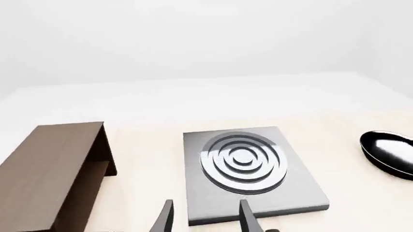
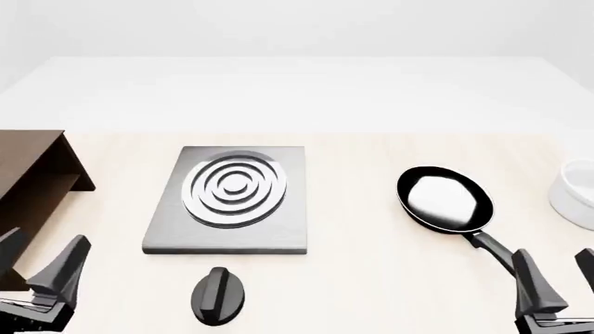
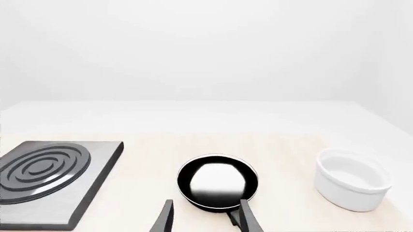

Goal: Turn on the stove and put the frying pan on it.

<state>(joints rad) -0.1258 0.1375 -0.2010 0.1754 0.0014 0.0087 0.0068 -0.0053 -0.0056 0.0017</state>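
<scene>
The stove is a flat grey plate with a ringed burner, lying left of centre on the table. Its black teardrop knob sits apart, in front of the plate's near edge. To the right rests the black frying pan, its handle pointing toward my right gripper. That gripper is open and empty, just short of the handle's end. My left gripper is open and empty at the near left, well left of the knob. The left wrist view has the stove beyond the open fingers. The right wrist view shows the pan.
A dark brown wooden cabinet stands at the left table edge, close to my left gripper. A white bowl sits at the far right, beside the pan. Bare table lies between the stove and the pan.
</scene>
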